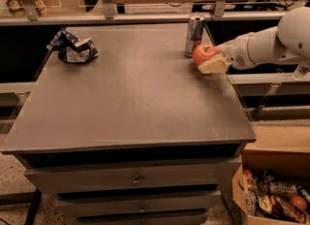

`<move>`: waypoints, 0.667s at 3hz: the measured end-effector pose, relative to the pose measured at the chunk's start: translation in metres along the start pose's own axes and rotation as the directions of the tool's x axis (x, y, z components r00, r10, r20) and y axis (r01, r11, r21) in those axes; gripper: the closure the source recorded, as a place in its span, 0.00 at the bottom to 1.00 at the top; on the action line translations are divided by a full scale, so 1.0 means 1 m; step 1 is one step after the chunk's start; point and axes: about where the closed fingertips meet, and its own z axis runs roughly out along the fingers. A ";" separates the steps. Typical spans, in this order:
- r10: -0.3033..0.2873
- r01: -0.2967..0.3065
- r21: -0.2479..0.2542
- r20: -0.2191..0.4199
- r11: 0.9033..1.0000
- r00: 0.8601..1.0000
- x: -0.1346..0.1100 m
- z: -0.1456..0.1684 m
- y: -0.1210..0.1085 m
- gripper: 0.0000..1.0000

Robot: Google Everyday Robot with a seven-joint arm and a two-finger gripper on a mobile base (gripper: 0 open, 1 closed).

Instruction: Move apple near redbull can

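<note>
The redbull can [194,35] stands upright near the far right edge of the grey table [131,98]. The red-orange apple [203,54] is just right of and in front of the can, close to touching it. My gripper [211,61] comes in from the right on a white arm [271,44] and is opening around the apple, its cream-coloured fingers [213,66] at the apple's near side. The apple sits at or just above the table top.
A crumpled blue-and-white snack bag [73,48] lies at the table's far left. A cardboard box [271,195] with wrappers and bottles stands on the floor at the lower right. Shelving rails run behind the table.
</note>
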 end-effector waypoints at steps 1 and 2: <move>0.000 0.000 0.002 -0.003 1.000 1.000 0.002 0.003 0.000 0.00; 0.000 0.000 0.002 -0.011 1.000 1.000 0.006 0.005 0.001 0.00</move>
